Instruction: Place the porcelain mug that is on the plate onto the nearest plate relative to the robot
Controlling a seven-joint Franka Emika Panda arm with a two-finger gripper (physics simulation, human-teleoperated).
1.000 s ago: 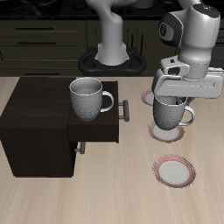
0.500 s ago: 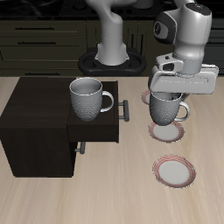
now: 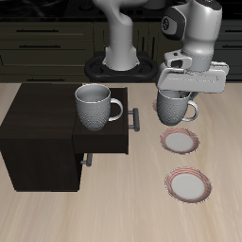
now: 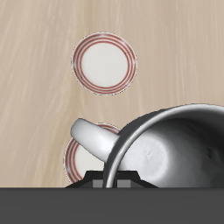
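Note:
My gripper [image 3: 180, 93] is shut on the rim of the porcelain mug [image 3: 174, 109], a speckled grey-white mug with its handle pointing away from the cabinet. It holds the mug upright in the air, above and slightly behind a bare pink-rimmed plate [image 3: 180, 142]. A second identical plate [image 3: 188, 183] lies nearer the table's front edge. In the wrist view the mug [image 4: 171, 144] fills much of the frame below my gripper [image 4: 122, 178]. One plate [image 4: 84, 157] is partly hidden under the mug's handle, and another plate [image 4: 104, 63] is in full view. A third plate is hidden.
A dark wooden cabinet [image 3: 38, 132] stands on the table with its drawer [image 3: 106, 142] pulled open. A matching dimpled mug [image 3: 95, 106] stands on it. The robot's base [image 3: 120, 61] is at the table's back edge.
My gripper has lifted the porcelain mug off the plate it stood on and carried it up and a little farther back. That plate now lies bare.

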